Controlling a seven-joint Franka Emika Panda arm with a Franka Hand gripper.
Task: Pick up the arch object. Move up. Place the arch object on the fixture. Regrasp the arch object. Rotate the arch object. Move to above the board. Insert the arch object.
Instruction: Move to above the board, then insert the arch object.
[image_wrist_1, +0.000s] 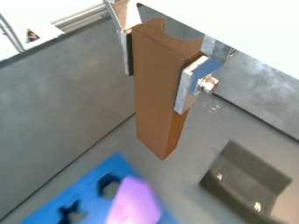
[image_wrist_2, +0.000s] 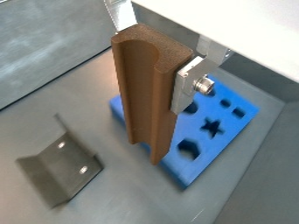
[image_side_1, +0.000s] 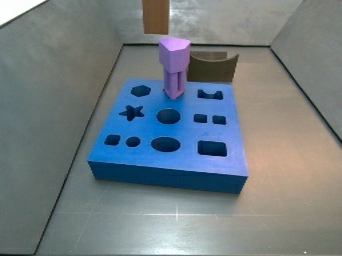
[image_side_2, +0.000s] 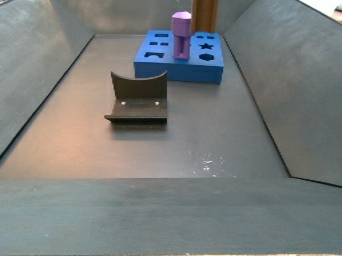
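No brand, label or readable writing appears on any part; a small triangular sign at a wrist view's edge is too blurred to read.

In both wrist views the gripper (image_wrist_2: 155, 54) is clamped on the arch object (image_wrist_2: 145, 92), its silver fingers (image_wrist_2: 188, 83) pressing the upper sides. The reddish-brown bar hangs upright, clear of the floor.

A wrist view shows the fixture (image_wrist_1: 244, 179) on the grey floor beside the bar's lower end.

In both side views the gripper is out of frame; only the bar's lower part (image_side_1: 156, 14) shows at the top edge, raised near the board (image_side_1: 171, 165). The purple peg (image_side_1: 174, 66) stands upright in the board. In a side view the fixture (image_side_2: 136, 98) sits apart from the board (image_side_2: 203, 70).
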